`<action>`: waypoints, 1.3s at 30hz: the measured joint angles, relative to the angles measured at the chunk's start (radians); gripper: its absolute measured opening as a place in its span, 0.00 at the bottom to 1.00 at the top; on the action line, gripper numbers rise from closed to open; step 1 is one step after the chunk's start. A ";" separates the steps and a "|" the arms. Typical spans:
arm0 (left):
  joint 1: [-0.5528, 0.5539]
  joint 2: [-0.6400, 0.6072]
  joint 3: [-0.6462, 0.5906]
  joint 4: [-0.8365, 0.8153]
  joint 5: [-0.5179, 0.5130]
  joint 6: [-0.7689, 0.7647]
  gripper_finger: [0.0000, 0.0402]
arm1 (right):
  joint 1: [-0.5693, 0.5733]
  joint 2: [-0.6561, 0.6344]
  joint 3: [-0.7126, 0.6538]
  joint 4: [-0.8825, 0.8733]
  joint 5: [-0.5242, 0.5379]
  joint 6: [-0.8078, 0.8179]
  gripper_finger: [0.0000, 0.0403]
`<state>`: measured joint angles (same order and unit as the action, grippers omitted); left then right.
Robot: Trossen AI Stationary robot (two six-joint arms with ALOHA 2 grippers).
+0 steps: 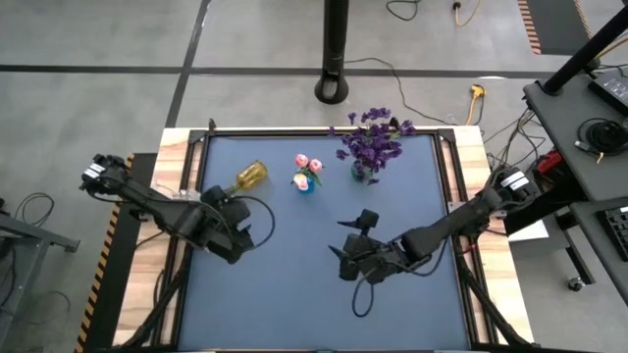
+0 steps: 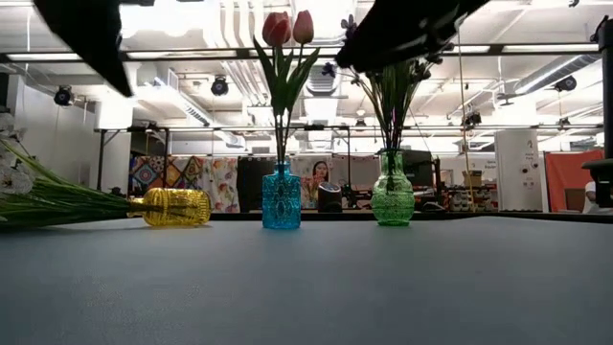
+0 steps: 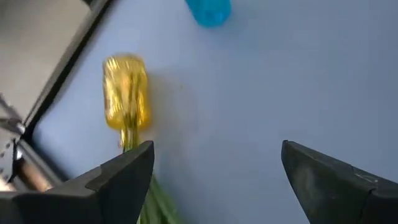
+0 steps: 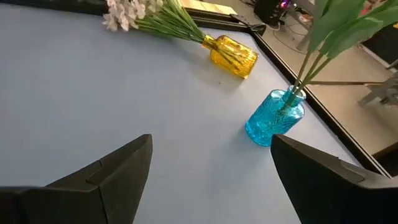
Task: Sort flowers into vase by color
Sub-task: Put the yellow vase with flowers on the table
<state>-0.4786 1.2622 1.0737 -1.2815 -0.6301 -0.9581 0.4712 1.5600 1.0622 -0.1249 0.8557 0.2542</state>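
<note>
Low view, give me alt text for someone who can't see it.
A yellow vase lies tipped on its side on the dark table, its green stems trailing left. Beside it a blue vase stands upright holding pink tulips, and a green vase stands upright with purple flowers. A workshop room shows behind.

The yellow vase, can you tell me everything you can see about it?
The yellow vase looks like see-through golden glass with a bumpy pattern and a narrow neck. It has tipped over and lies on its side on the blue table, near the left edge. Green stems with small white blossoms still sit in its neck and stretch out along the table. Neither gripper touches it.
</note>
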 joint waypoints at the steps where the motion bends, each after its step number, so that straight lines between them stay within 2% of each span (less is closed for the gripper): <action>1: 0.005 0.015 0.000 -0.013 0.023 0.006 0.83 | 0.004 -0.010 0.000 -0.008 0.000 0.006 0.79; 5: 0.032 0.051 -0.003 -0.076 0.041 -0.001 0.82 | 0.018 -0.040 0.000 -0.027 0.000 0.010 0.78; 9: 0.120 0.056 -0.004 -0.081 0.058 -0.006 0.80 | 0.023 -0.047 0.000 -0.028 -0.004 0.009 0.79; 15: 0.282 0.054 -0.004 -0.077 0.103 0.136 0.77 | 0.022 -0.046 0.000 -0.030 -0.023 0.011 0.80; 19: 0.350 0.052 -0.011 -0.059 0.106 0.232 0.77 | 0.025 -0.045 0.000 -0.037 -0.029 0.020 0.79; 23: 0.408 0.031 -0.038 0.006 0.109 0.307 0.77 | 0.026 -0.045 0.000 -0.052 -0.030 0.026 0.78; 28: 0.495 0.010 -0.109 0.078 0.161 0.358 0.77 | 0.026 -0.045 0.000 -0.056 -0.045 0.033 0.78; 39: 0.753 0.011 -0.242 0.262 0.231 0.566 0.77 | 0.026 -0.044 0.000 -0.056 -0.048 0.034 0.78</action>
<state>0.2741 1.2730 0.8313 -1.0195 -0.3989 -0.3925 0.4976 1.5158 1.0622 -0.1807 0.8074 0.2882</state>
